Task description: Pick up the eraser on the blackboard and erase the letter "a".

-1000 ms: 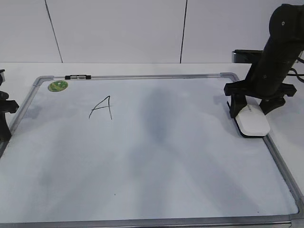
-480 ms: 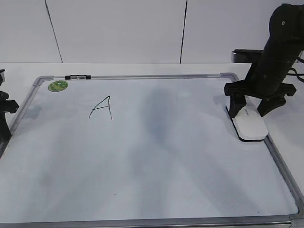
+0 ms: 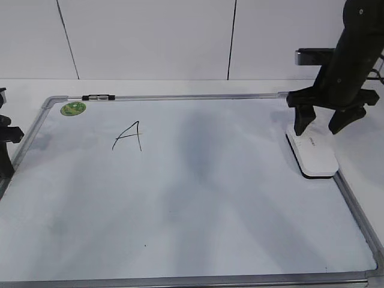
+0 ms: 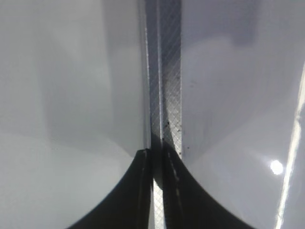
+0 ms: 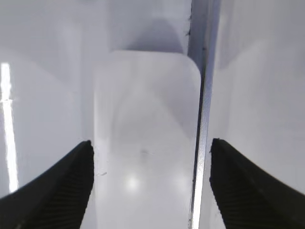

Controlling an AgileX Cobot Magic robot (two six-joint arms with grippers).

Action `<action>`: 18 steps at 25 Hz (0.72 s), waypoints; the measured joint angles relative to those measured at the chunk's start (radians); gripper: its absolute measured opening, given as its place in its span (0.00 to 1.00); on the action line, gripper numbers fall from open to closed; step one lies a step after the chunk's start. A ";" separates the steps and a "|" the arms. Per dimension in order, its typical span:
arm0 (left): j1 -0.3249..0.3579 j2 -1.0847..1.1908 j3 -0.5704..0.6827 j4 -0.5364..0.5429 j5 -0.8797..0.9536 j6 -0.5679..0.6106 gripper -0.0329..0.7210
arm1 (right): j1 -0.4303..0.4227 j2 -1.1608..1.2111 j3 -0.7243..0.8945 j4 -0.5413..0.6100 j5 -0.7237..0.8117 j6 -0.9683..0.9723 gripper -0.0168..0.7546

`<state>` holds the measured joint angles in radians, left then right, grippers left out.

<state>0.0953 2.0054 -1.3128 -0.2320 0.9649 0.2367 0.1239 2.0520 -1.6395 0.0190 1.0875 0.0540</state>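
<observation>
Near the front edge of the board (image 3: 198, 278): bare surface, no lowercase letter to be found. Further back at right: eraser (image 3: 312, 153) flat on the board, against the right frame. Above it the right gripper (image 3: 322, 123), spread wide, holding nothing. Risk: one finger coming down on the frame, so a crooked or missed grip. At far left: left gripper (image 4: 157, 191), pressed together. Readable: only a capital "A" (image 3: 128, 136); eraser lettering and green sticker (image 3: 72, 108) too small.
</observation>
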 joint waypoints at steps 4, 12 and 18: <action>0.000 0.000 0.000 0.000 0.000 0.000 0.07 | 0.000 0.000 -0.060 0.013 0.056 0.000 0.79; 0.000 0.010 -0.030 0.002 0.034 0.000 0.08 | 0.000 -0.013 -0.129 0.028 0.130 -0.039 0.79; 0.000 0.022 -0.164 0.016 0.137 0.004 0.26 | 0.000 -0.024 -0.132 0.061 0.133 -0.064 0.79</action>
<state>0.0953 2.0270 -1.4770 -0.2157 1.1018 0.2405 0.1239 2.0283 -1.7712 0.0797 1.2203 -0.0100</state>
